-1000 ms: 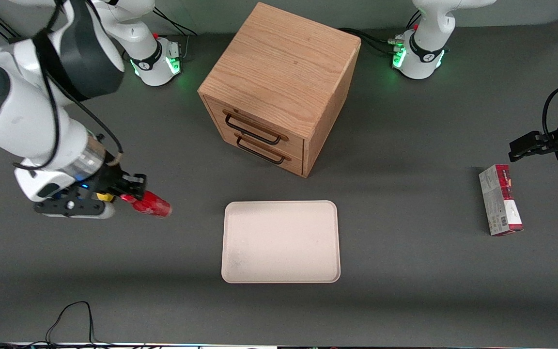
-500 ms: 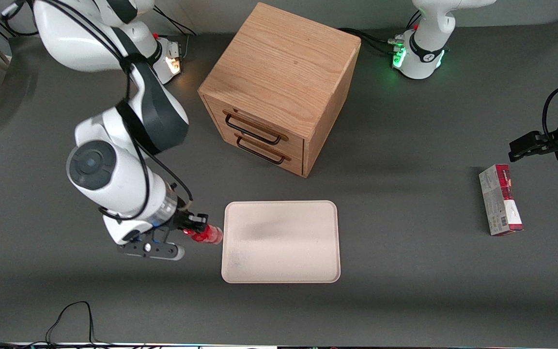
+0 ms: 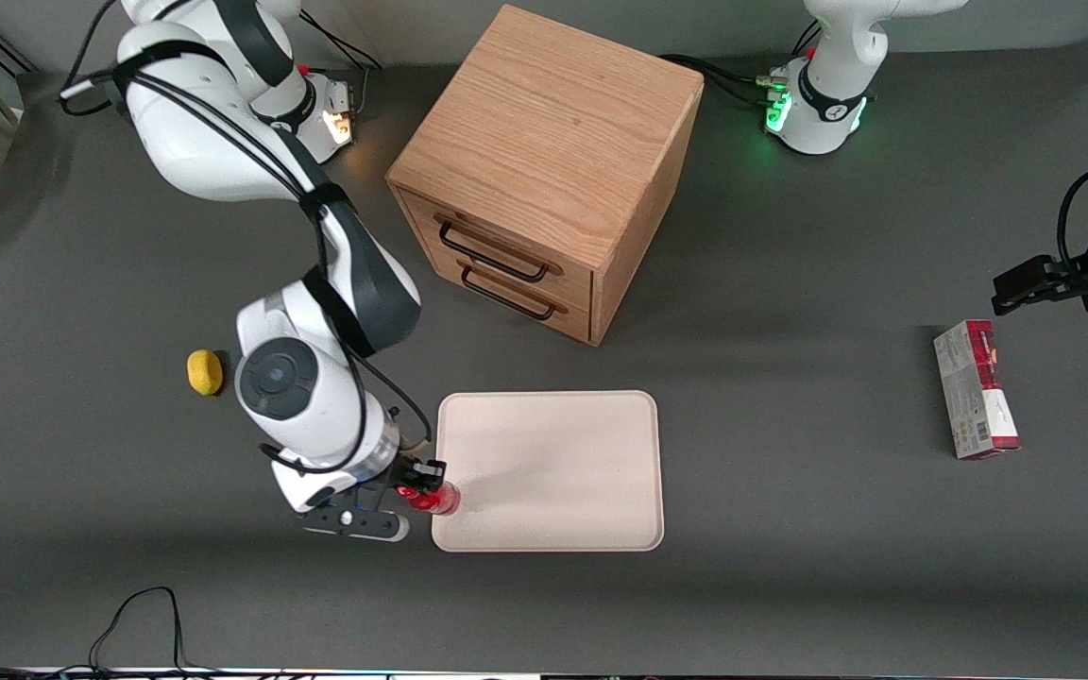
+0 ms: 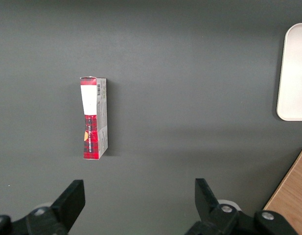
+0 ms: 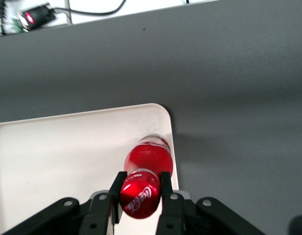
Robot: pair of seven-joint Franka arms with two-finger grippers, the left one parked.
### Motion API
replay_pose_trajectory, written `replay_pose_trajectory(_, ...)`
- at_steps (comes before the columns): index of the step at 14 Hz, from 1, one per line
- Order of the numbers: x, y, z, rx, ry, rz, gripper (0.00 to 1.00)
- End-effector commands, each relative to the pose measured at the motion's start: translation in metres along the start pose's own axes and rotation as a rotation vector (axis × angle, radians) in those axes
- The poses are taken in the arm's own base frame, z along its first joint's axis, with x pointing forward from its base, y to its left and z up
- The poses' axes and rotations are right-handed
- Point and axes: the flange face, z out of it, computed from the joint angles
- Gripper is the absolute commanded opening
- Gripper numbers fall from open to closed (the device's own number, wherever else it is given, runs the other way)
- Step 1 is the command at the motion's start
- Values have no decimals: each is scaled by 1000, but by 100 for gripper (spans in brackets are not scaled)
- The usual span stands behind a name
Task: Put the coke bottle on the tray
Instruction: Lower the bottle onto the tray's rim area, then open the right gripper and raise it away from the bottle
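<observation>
The small all-red coke bottle [image 3: 435, 498] is held in my right gripper [image 3: 419, 492], which is shut on its capped end. The bottle hangs over the corner of the cream tray [image 3: 563, 444] that is nearest the front camera and toward the working arm's end. In the right wrist view the two black fingers [image 5: 116, 188] clamp the bottle [image 5: 146, 161], whose red cap with white lettering faces the camera, and the bottle's lower end is over the tray's rim [image 5: 163, 115]. Whether the bottle touches the tray I cannot tell.
An oak drawer cabinet [image 3: 549, 161] stands farther from the front camera than the tray. A yellow lemon [image 3: 205, 372] lies on the table toward the working arm's end. A red-and-grey carton [image 3: 976, 389] lies toward the parked arm's end; it also shows in the left wrist view [image 4: 94, 117].
My right arm has carried the bottle from the working arm's end of the table toward the tray and nearer the front camera, now reaching its corner. The lemon has come into view.
</observation>
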Motion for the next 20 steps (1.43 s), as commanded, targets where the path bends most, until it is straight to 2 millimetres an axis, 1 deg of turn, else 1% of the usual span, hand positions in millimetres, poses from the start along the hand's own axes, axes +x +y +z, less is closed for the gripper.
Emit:
replay_pose_trajectory(1,5,-7,18,-9,52,8,0)
replay_pose_trajectory(3,5,-8,25,4,63,9,0)
replay_pose_trajectory(5,7,-8,27,11,72,12,0)
replay_pose_trajectory(6,6,-8,28,9,69,11,37)
replay_pose_trajectory(7,3,-9,34,-4,64,-4,95)
replay_pose_trajectory(8,3,-8,35,-20,76,-12,100)
replay_pose_trajectory(9,3,-8,34,-21,77,-13,100)
replay_pose_trajectory(11,5,-7,23,-15,87,-12,100)
replay_pose_trajectory(13,1,-4,0,-23,81,-18,100)
replay_pose_trajectory(14,-9,-2,-13,-43,64,-34,100)
replay_pose_trajectory(16,-22,14,-37,-91,18,-39,100)
replay_pose_trajectory(17,-24,29,-59,-107,4,-26,100)
replay_pose_trajectory(18,-26,61,-80,-128,-46,11,100)
replay_pose_trajectory(19,-35,87,-107,-113,-107,-18,100)
replay_pose_trajectory(20,-47,103,-138,-90,-130,-104,100)
